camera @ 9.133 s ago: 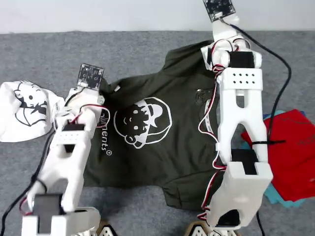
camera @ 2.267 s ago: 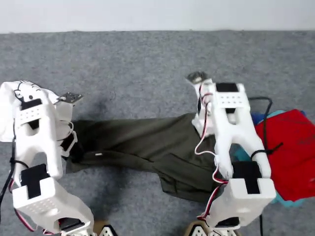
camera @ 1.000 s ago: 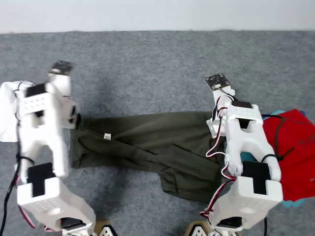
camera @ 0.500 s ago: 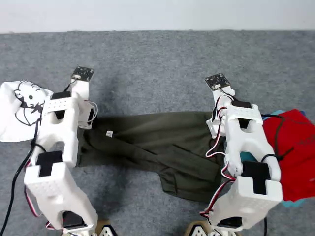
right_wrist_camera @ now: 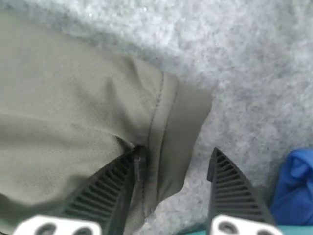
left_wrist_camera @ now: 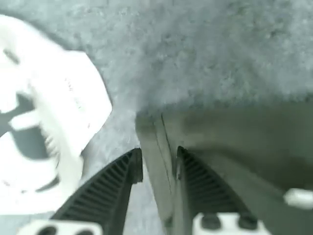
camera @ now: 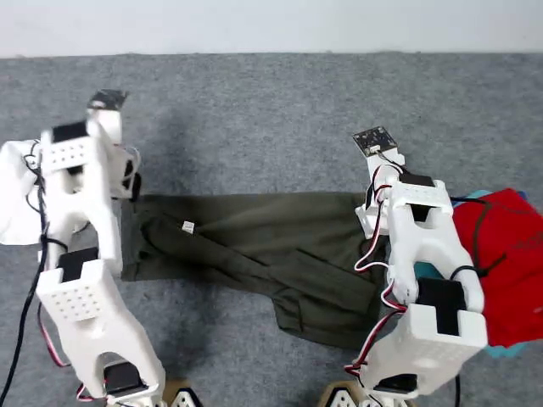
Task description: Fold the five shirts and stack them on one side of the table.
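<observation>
Olive shirt (camera: 254, 242) lies folded lengthwise; I read left gripper (left_wrist_camera: 157, 156) part open at its 9 o'clock end, right gripper (right_wrist_camera: 173, 156) spread at 3 o'clock.

The olive shirt (camera: 254, 242) is seen as soft, matt cloth, creased, with a stitched hem. The table (camera: 271, 110) is covered in a rough, fuzzy grey felt-like fabric. At the left edge of the high view, the white shirt (camera: 13, 212) is likewise shown as matt cloth. The arms (camera: 424, 246) are made of smooth, faintly glossy white plastic. The fingers (right_wrist_camera: 115, 183) of the right gripper (right_wrist_camera: 173, 156) are moulded in black ribbed plastic.
</observation>
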Motion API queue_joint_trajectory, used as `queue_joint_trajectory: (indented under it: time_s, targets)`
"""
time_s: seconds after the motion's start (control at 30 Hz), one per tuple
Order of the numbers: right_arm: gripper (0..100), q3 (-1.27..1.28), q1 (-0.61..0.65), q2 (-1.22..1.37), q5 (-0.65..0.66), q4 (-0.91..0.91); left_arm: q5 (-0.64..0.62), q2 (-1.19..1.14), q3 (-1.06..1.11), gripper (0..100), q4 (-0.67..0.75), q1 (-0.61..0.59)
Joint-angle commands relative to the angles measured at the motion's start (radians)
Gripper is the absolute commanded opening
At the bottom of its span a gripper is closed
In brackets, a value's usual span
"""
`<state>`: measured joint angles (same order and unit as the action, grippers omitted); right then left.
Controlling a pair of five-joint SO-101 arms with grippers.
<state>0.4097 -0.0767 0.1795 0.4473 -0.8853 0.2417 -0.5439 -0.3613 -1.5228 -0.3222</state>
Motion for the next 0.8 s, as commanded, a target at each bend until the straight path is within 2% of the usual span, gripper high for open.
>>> queue_joint_trajectory:
  time_s: [0.0,0.17,0.3,0.43,0.53,0.77]
  targets:
    - [20.9,-0.026,0.008,-0.053,0.014,-0.012,0.0,0.003,-0.222,12,-0.229,-0.005]
    - [20.9,-0.026,0.008,-0.053,0.014,-0.012,-0.006,-0.021,-0.237,12,-0.212,0.0]
    - [20.9,-0.026,0.01,-0.053,0.014,-0.012,-0.015,-0.13,-0.213,12,-0.135,0.017]
    - [20.9,-0.026,0.01,-0.053,0.014,-0.012,-0.083,-0.215,-0.216,12,-0.026,0.023]
    - [20.9,-0.026,0.01,-0.053,0.014,-0.012,-0.083,-0.267,-0.239,12,-0.011,0.029]
    - [20.9,-0.026,0.01,-0.053,0.014,-0.012,-0.083,-0.411,-0.453,12,-0.011,0.009]
